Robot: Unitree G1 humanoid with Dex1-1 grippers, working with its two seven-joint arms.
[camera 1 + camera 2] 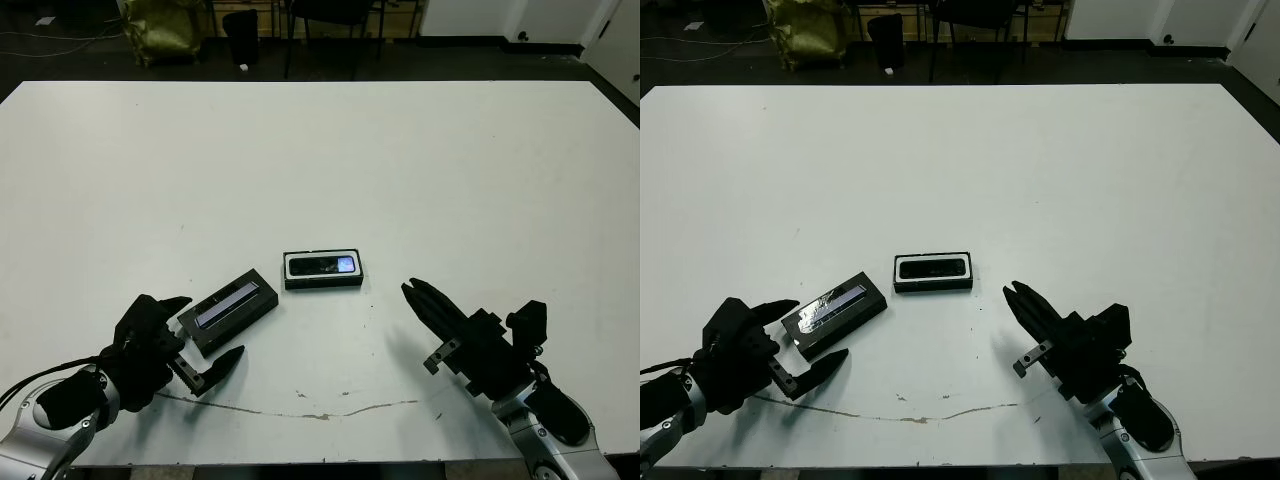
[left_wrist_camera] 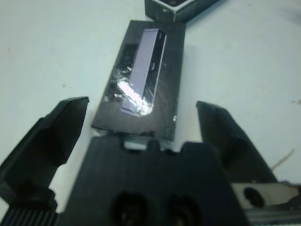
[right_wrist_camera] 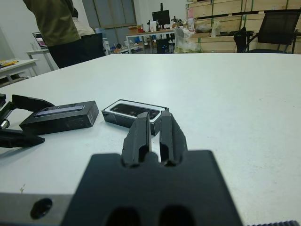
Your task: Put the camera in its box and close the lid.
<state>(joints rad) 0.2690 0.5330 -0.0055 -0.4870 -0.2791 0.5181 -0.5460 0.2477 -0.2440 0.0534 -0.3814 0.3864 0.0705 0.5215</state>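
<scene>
Camera (image 1: 322, 265) already sat in the box (image 1: 321, 283) mid-counter, toward the near edge. Left tool (image 1: 200, 340) was spread around the lid's (image 1: 232, 306) end, not pinching. Right tool (image 1: 422, 300) pressed together, idle. Next: probably clamp, lift, align over the box.

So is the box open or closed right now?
Open. The box shows the camera inside its white lining; the lid lies apart on the table.

Camera (image 1: 322, 265) inside box (image 1: 322, 283)
</scene>
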